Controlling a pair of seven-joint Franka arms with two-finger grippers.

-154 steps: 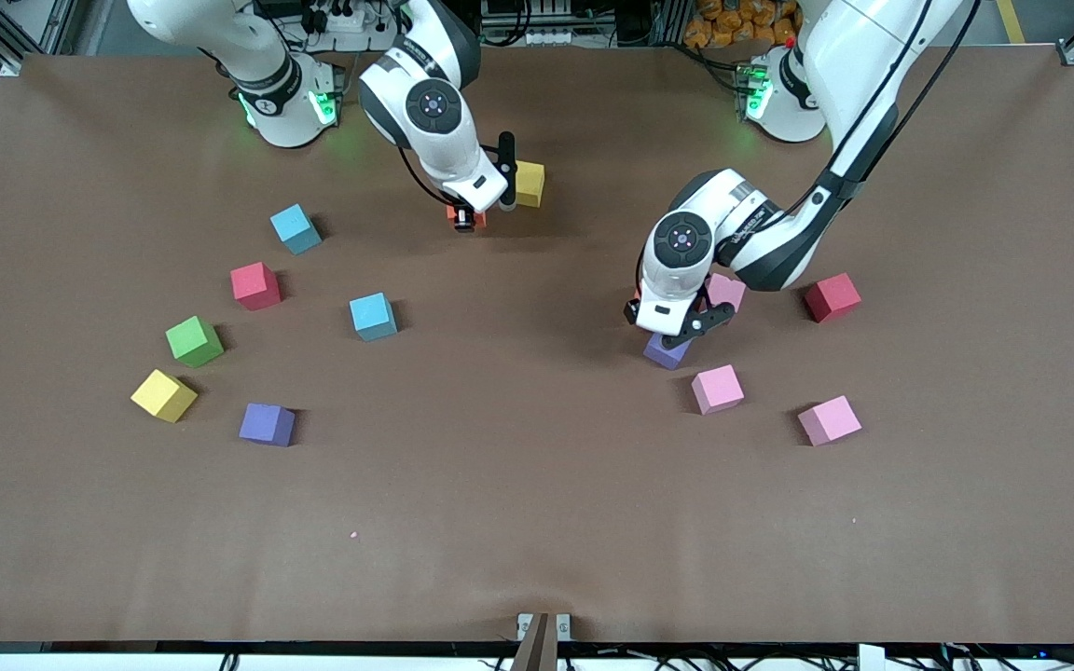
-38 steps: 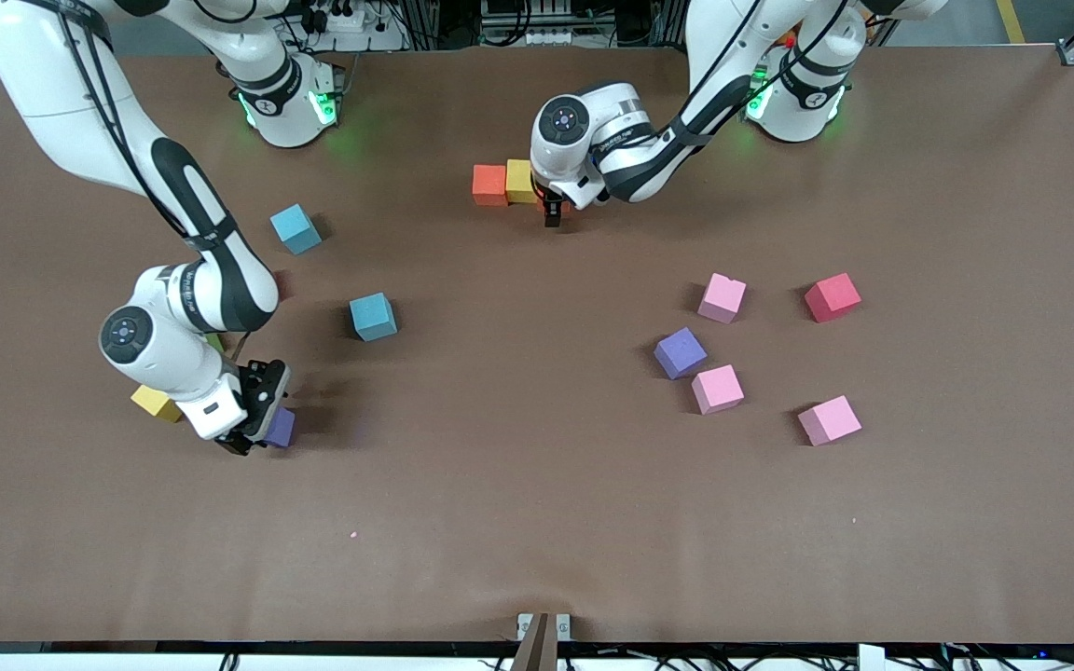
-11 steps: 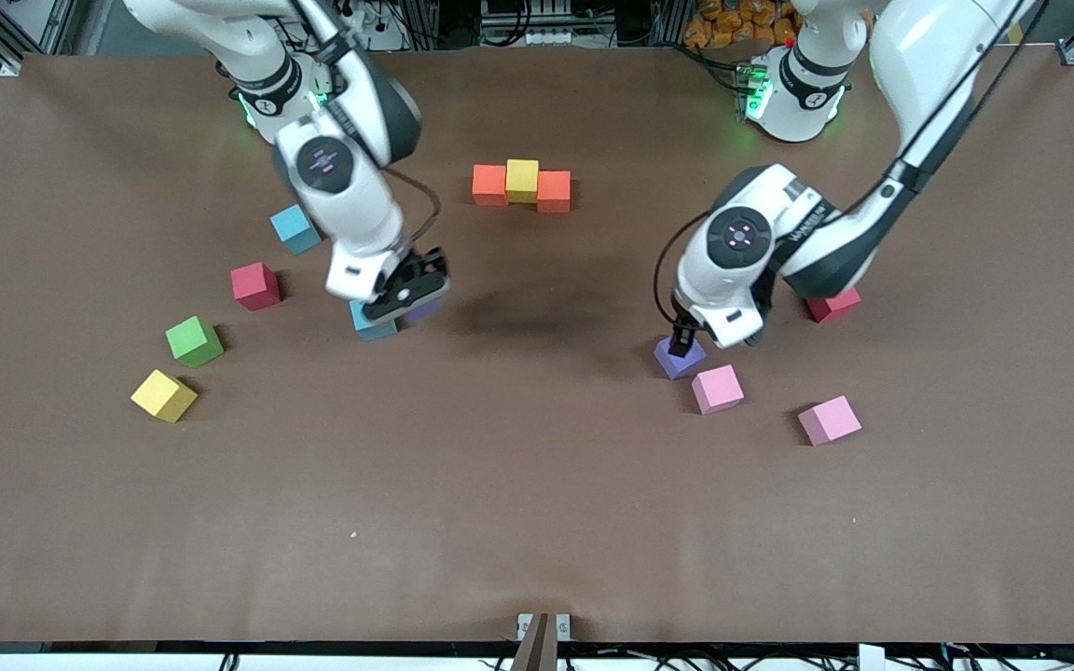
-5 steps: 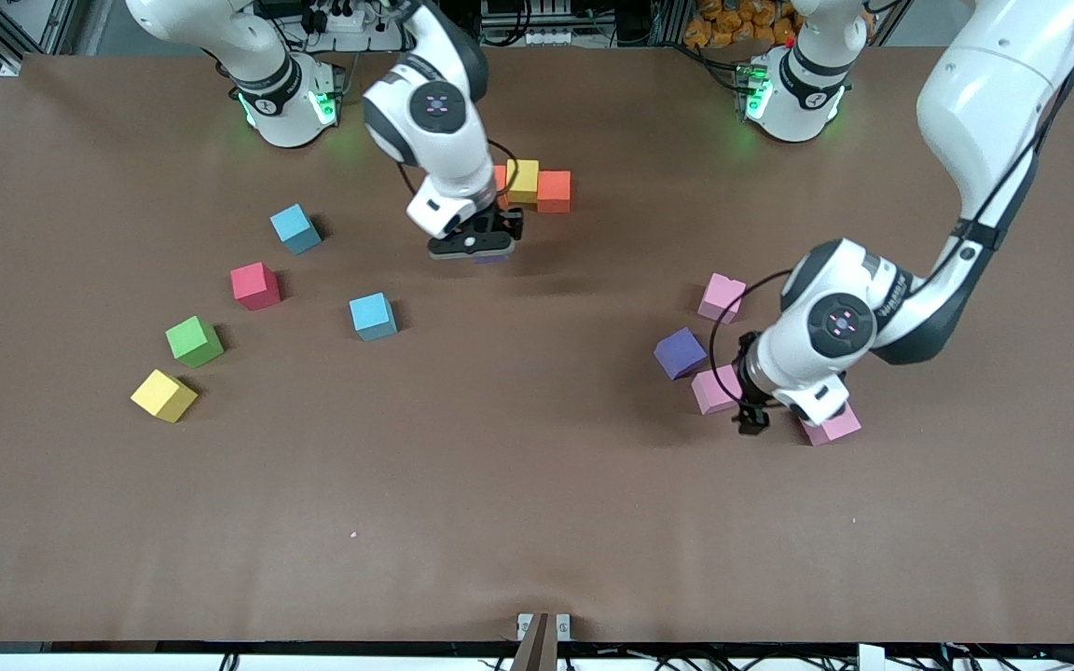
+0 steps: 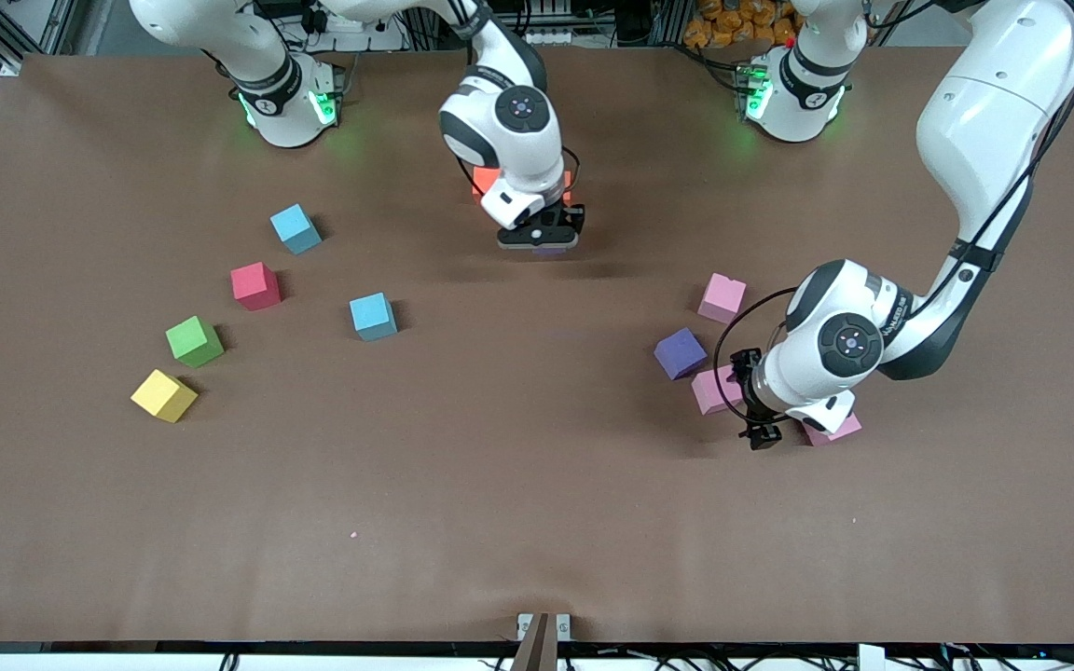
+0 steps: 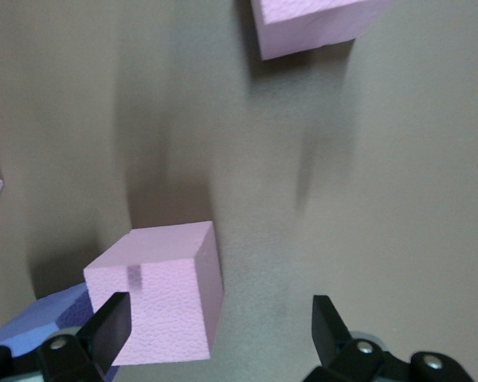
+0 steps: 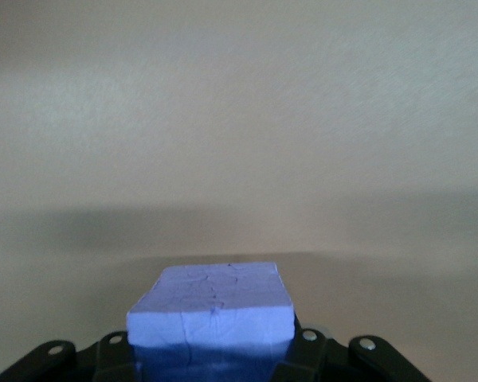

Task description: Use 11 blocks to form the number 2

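Seen from the front camera, the right gripper [image 5: 539, 233] is held over the table [image 5: 518, 522] near the edge where the robots' bases stand, and it is pinching a purple block [image 5: 550, 250] of which only a sliver shows under the fingers. Just above it in this view, orange blocks [image 5: 482, 179] are partly hidden by the wrist. The left gripper [image 5: 750, 403] hangs low toward the left arm's end of the table, between two pink blocks [image 5: 710, 391], with its fingers spread wide and nothing held. A second purple block [image 5: 681, 353] lies beside the nearer pink one, and a third pink block [image 5: 722, 297] sits closer to the bases. Toward the right arm's end are scattered two light blue blocks [image 5: 373, 316], a red cube [image 5: 255, 285], a green block [image 5: 194, 341] and a yellow block [image 5: 164, 395].

From the left wrist camera, the left gripper [image 6: 215, 330] is seen wide apart, one finger [image 6: 107, 330] above a pink block [image 6: 161, 290] standing square on the table.

From the right wrist camera, the purple block [image 7: 211, 310] is seen clamped level between the fingers, its top face flat.
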